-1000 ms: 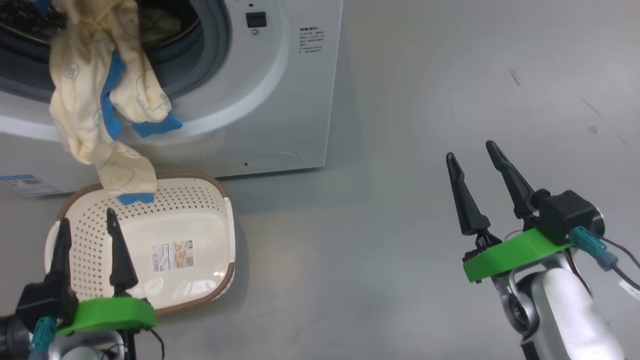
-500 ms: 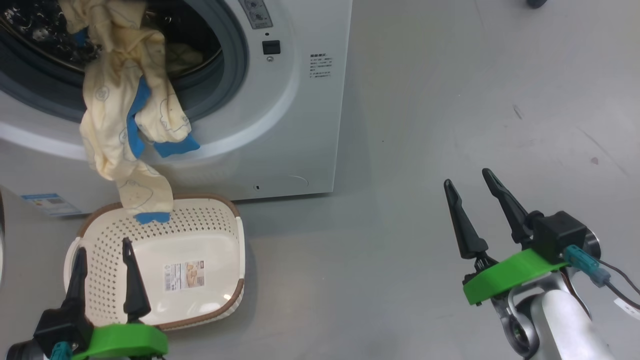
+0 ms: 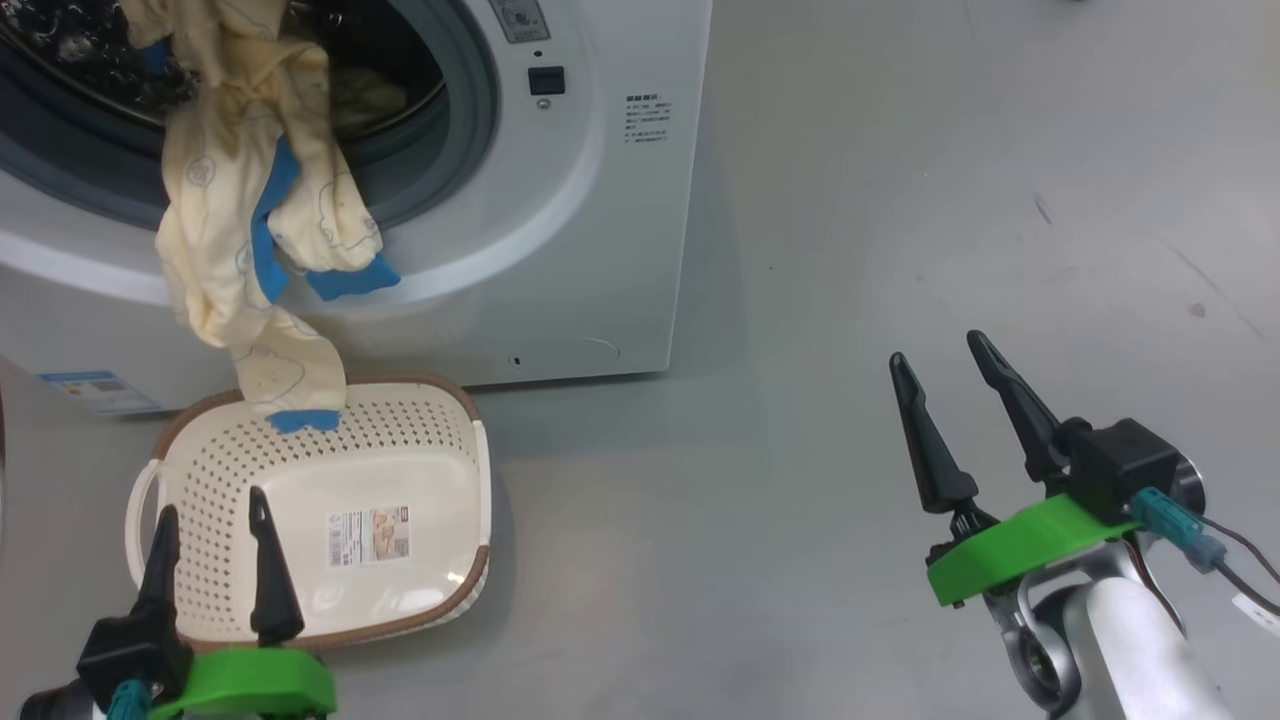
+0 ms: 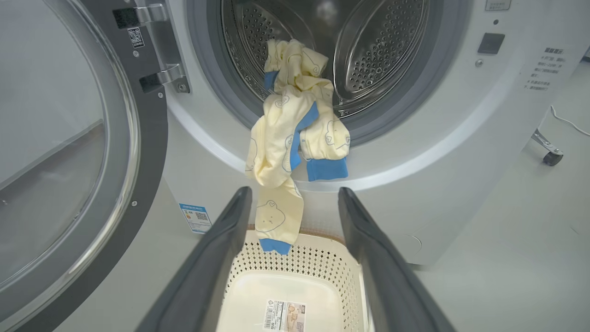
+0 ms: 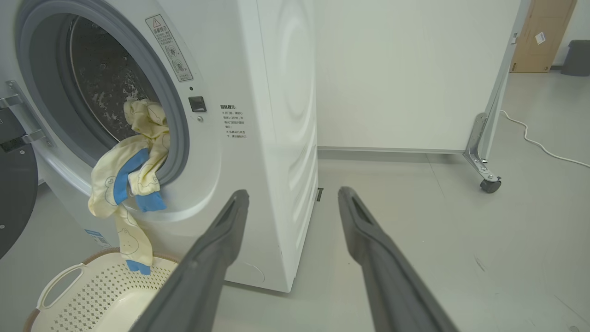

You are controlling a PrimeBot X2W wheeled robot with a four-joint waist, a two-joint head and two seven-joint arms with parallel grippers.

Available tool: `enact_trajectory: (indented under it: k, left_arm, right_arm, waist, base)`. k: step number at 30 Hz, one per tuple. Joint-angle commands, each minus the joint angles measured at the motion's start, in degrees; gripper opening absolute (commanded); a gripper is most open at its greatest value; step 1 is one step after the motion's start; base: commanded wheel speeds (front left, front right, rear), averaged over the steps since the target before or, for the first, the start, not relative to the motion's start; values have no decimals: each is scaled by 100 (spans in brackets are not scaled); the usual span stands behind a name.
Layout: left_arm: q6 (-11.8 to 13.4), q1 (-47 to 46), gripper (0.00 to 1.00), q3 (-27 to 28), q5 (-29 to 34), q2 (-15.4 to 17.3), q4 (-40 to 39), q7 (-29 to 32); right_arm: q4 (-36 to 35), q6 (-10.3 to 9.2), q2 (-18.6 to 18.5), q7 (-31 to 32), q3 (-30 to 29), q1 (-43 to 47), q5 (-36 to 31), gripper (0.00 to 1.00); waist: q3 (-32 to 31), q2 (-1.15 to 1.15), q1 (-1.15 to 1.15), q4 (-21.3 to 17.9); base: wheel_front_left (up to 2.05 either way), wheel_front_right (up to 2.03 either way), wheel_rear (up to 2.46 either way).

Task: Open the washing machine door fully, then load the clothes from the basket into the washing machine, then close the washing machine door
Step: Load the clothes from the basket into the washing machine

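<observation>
I count one washing machine (image 3: 600, 210) with its door (image 4: 69, 152) swung wide open. One basket (image 3: 300, 480) sits on the floor (image 3: 820, 280) before it. One bundle of clothes (image 3: 235, 230) drapes out of the drum (image 4: 378, 50), its lowest blue cuff (image 3: 305, 420) dangling at the basket's far rim. My left gripper (image 3: 212, 501) and right gripper (image 3: 936, 347) both stand spread, holding nothing. The basket's base label (image 3: 368, 535), the blue energy sticker (image 3: 85, 392) and the machine's printed text (image 3: 647, 106) are too small to read.

washing machine (image 3: 600, 200) 1 | washing machine door (image 4: 147, 147) 1 | basket (image 3: 410, 440) 1 | white handles (image 3: 138, 505) 2 | clothes (image 3: 210, 250) 1 bundle, garments within uncountable | label sticker (image 3: 368, 535) 1 | energy sticker (image 4: 196, 217) 1 | hinge brackets (image 4: 162, 79) 2 | caster wheel (image 5: 489, 185) 1 | left gripper (image 3: 214, 501), right gripper (image 3: 936, 347) = 2
</observation>
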Motion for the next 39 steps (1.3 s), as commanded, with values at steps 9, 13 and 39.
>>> enact_trajectory:
  k: [9, 13, 39]
  left_arm:
    - [154, -816, 100, 207, -79, 146, 288, 144]
    - [32, -1306, 100, 186, -143, 225, 647, 276]
    - [-1145, -4584, 100, 405, -800, 1176, 3946, 898]
  right_arm:
    - [-271, -1, -33, 0, 188, -222, 53, 100]
    - [-288, -1, -33, -27, 246, -365, 85, 100]
    - [-79, -1, -33, -308, 681, -1320, 381, 100]
  waist:
    - [416, 0, 0, 8]
    - [713, 0, 0, -13]
    - [2097, 0, 0, -624]
  base:
    - [0, 0, 0]
    - [0, 0, 0]
    - [0, 0, 0]
